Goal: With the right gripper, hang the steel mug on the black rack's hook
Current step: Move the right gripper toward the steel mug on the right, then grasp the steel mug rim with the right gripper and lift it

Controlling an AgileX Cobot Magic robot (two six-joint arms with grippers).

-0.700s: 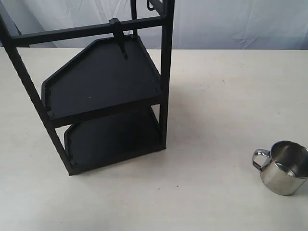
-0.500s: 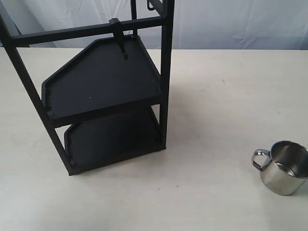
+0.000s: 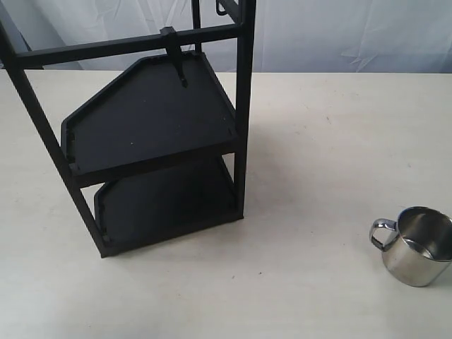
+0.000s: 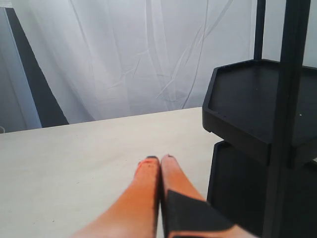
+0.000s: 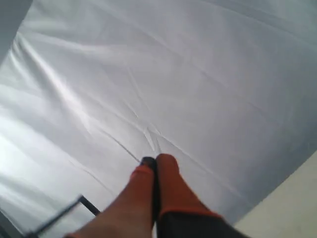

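With the mug point(image 3: 418, 246) upright on the tabletop point(image 3: 318, 176), well right of the rack point(image 3: 152, 134), the right end effector point(image 5: 153, 163), clenched and empty, should spread its fingers and descend toward the left-facing handle point(image 3: 382, 232).

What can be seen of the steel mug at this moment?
The steel mug is a small, shiny, mirror-polished cylinder with a thin looped handle that points toward the black rack. It stands upright, mouth open upward, on the pale table near the exterior view's lower right corner, well apart from the rack. No gripper touches it.
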